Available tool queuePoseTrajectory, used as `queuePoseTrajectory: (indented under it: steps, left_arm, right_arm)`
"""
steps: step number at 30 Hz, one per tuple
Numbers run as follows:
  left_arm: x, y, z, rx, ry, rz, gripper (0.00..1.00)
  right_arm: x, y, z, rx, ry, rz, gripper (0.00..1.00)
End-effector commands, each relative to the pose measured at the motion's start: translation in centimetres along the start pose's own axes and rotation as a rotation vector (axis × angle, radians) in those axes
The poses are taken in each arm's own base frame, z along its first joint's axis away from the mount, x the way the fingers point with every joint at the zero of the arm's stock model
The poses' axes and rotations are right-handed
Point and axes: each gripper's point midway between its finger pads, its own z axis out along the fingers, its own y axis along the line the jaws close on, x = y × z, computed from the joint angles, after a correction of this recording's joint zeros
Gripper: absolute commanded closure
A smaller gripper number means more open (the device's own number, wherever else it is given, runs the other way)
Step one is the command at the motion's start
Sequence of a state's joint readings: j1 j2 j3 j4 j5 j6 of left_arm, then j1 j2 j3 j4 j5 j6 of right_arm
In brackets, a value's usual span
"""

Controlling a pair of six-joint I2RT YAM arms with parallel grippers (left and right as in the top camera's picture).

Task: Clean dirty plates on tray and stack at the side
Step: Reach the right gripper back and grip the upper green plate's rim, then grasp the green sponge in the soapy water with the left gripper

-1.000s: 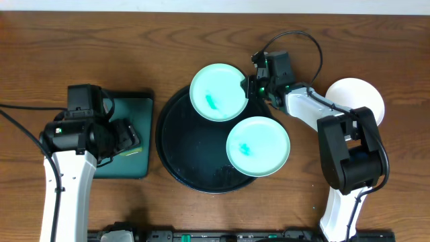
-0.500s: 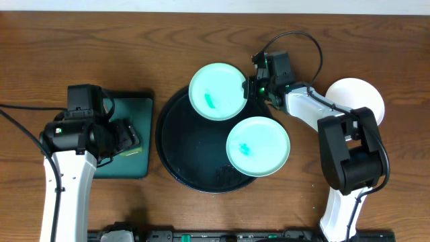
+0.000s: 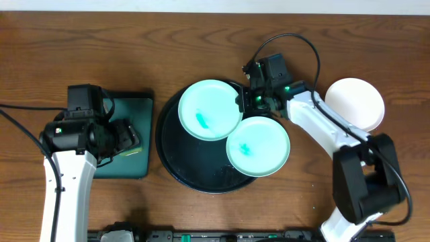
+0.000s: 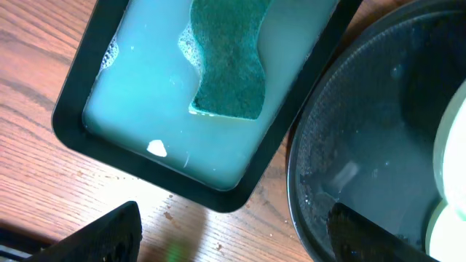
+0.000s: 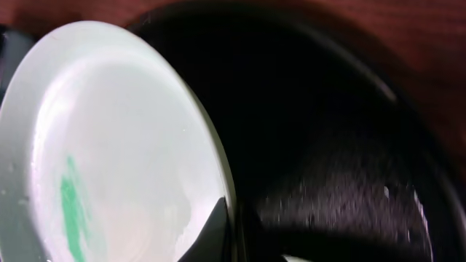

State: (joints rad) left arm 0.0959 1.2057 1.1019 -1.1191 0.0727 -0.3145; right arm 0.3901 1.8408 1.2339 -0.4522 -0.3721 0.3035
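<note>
Surface: brown wood-grain table [image 3: 80, 40]; a pale strip [image 3: 215, 5] runs along its far edge, beyond the black tray [image 3: 181, 158].
Black tray: round, raised rim, glossy, with a film of water on its floor; it sits at mid-table.
Held mint plate [image 3: 209, 109]: over the far-left part of the black tray, tilted in the right wrist view, with a teal smear near its middle. Whether it touches the tray floor cannot be told.
Right gripper [image 3: 243, 102]: at the far-right rim of the black tray, clamped on the edge of the held mint plate, one finger [image 5: 215, 231] lying on the plate's face.
Second mint plate [image 3: 258, 146]: on the right part of the black tray, overhanging its rim, with a teal smear. Its edge meets the held mint plate in the overhead view.
White plate [image 3: 355, 104]: on the table, well right of the black tray.
Rectangular tray [image 4: 95, 87]: dark green, just left of the black tray, holding cloudy water, foam and a green sponge [image 4: 229, 58].
Left gripper [image 3: 127, 134]: above the rectangular tray, fingers spread, holding nothing.
Markings: a black bar [image 3: 201, 236] lies at the table edge nearest the arm bases. Any lettering on it is too small to read.
</note>
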Motion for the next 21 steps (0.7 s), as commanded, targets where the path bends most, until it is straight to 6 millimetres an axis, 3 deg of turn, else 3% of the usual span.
queuePoseTrajectory:
  steps: [1,7,15,21]
  left_arm:
    - [-0.3,-0.1,-0.3,0.002,-0.007,0.0,0.18]
    - [-0.3,-0.2,-0.3,0.002,-0.008,0.001,0.18]
    - [-0.3,-0.2,-0.3,0.002,-0.008,0.001,0.18]
    - [-0.3,-0.2,-0.3,0.002,-0.008,0.002,0.18]
  right_arm:
    - [1.3,-1.2,0.8,0.079,0.042,0.005,0.99]
    - [2.7,-2.4,3.6,0.089,0.098,0.006,0.99]
    - [0.4,-1.1,4.6,0.035,0.004,-0.039,0.99]
    - [0.6,-0.9,5.6,0.047,0.004,-0.062,0.99]
